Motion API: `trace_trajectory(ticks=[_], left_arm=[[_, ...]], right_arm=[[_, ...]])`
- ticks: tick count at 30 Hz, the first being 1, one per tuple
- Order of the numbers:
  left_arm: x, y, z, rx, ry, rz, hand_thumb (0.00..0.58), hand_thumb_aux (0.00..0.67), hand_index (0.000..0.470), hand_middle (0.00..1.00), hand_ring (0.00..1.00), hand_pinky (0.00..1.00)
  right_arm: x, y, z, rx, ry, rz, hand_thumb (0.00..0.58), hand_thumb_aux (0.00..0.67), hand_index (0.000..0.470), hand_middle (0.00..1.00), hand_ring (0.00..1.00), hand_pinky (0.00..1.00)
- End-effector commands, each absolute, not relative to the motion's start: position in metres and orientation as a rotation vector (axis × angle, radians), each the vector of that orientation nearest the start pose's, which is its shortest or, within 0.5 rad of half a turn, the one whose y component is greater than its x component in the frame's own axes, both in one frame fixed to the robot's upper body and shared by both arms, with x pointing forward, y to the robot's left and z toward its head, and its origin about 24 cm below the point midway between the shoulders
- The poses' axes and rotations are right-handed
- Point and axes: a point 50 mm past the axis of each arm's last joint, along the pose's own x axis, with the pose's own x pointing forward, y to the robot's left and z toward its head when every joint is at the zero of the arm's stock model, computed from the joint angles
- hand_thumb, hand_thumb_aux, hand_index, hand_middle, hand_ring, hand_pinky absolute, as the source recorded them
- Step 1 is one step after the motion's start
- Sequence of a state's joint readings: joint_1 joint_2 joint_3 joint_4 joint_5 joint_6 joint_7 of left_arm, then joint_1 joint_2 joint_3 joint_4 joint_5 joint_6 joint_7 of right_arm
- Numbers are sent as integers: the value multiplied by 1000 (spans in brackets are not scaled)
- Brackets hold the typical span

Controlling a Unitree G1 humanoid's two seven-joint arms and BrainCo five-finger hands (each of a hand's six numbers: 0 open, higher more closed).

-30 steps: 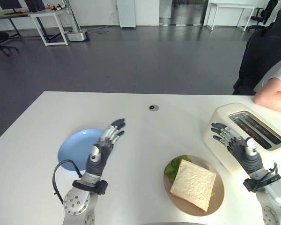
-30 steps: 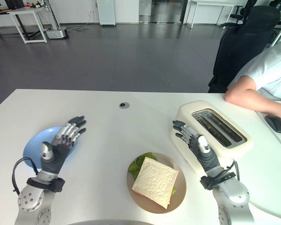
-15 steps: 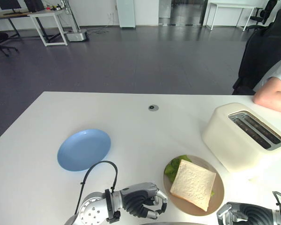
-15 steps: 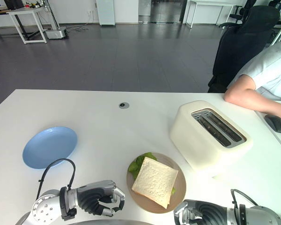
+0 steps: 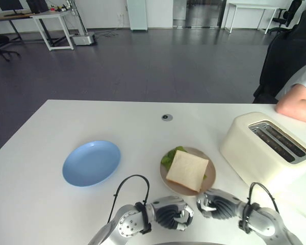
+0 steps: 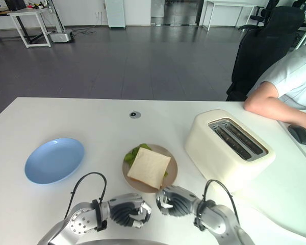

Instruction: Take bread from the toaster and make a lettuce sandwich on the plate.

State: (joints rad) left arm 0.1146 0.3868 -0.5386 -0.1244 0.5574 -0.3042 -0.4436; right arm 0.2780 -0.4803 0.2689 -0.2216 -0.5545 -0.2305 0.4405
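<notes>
A brown plate [image 5: 211,167] sits mid-table with a slice of bread [image 5: 187,171] lying on green lettuce [image 5: 168,156] that pokes out at its far left. The cream toaster [image 5: 260,153] stands to its right, both slots dark at the top. My left hand [image 5: 171,213] lies at the table's front edge with its fingers curled, holding nothing, just in front of and left of the plate. My right hand [image 5: 217,204], also curled and holding nothing, is beside it, close to the plate's near rim. I cannot tell whether it touches the plate.
A blue plate [image 5: 91,162] lies bare on the left of the white table. A small round metal cap [image 5: 167,117] is set in the tabletop farther back. A dark computer mouse [image 6: 300,134] sits at the far right edge.
The brown plate with the sandwich now lies farther from me and more to the left. Both curled hands have come together at the front edge just before it.
</notes>
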Motion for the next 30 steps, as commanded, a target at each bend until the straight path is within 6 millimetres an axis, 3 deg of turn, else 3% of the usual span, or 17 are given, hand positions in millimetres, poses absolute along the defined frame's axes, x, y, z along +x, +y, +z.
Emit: trace_trajectory(ticks=[1,7,11,12,13,14,15,16,17,18,19,20,21,24,25,26,30], left_arm=[[219,95,-18,1112,2,-845,580,670,470,1000,1000,1000],[281,91,-21,1238,-24,-666,580,670,470,1000,1000,1000],[302,89,-10,1231,-87,-588,580,670,470,1000,1000,1000],[304,87,-7,1219,-111,-578,580,670,470,1000,1000,1000],[305,85,-5,1208,-134,-570,580,670,470,1000,1000,1000],[305,84,-2,1193,-155,-561,580,670,470,1000,1000,1000],[305,82,1,1176,-180,-556,580,670,470,1000,1000,1000],[304,78,5,1146,-210,-557,526,465,326,1000,1000,1000],[302,76,9,1086,-229,-552,297,202,142,1000,1000,1000],[299,74,13,1015,-250,-542,0,0,0,1000,1000,1000],[296,73,18,941,-266,-528,0,0,0,1000,1000,1000],[289,76,25,797,-271,-499,0,0,0,1000,1000,1000],[281,80,33,657,-278,-471,0,0,0,988,988,988],[249,110,62,312,-303,-361,0,0,0,714,714,714],[236,122,70,222,-306,-330,0,0,0,239,239,239],[225,132,77,149,-310,-299,0,0,0,0,0,0],[181,171,88,-11,-295,-206,0,0,0,0,0,0]], right_arm=[[200,-137,-1,-952,91,667,580,670,470,1000,1000,1000],[250,-111,-2,-912,-4,447,580,670,470,1000,1000,1000],[268,-105,3,-897,-63,345,580,670,470,961,961,961],[270,-105,5,-892,-83,322,580,670,470,878,878,878],[271,-106,7,-880,-105,298,580,670,470,549,549,549],[271,-106,10,-867,-127,275,580,670,470,0,0,0],[271,-107,13,-851,-150,252,580,670,470,0,0,0],[269,-108,16,-830,-170,236,555,531,372,0,0,0],[267,-109,19,-808,-187,229,474,384,269,0,0,0],[264,-110,22,-785,-204,223,441,342,240,0,0,0],[261,-111,25,-751,-212,214,241,158,111,0,0,0],[255,-115,33,-693,-236,195,0,0,0,0,0,0],[249,-119,42,-622,-256,177,0,0,0,0,0,0],[216,-135,67,-381,-309,144,0,0,0,0,0,0],[202,-143,71,-314,-301,130,0,0,0,0,0,0],[191,-150,74,-269,-288,120,0,0,0,0,0,0],[152,-180,75,-141,-204,47,0,0,0,0,0,0]])
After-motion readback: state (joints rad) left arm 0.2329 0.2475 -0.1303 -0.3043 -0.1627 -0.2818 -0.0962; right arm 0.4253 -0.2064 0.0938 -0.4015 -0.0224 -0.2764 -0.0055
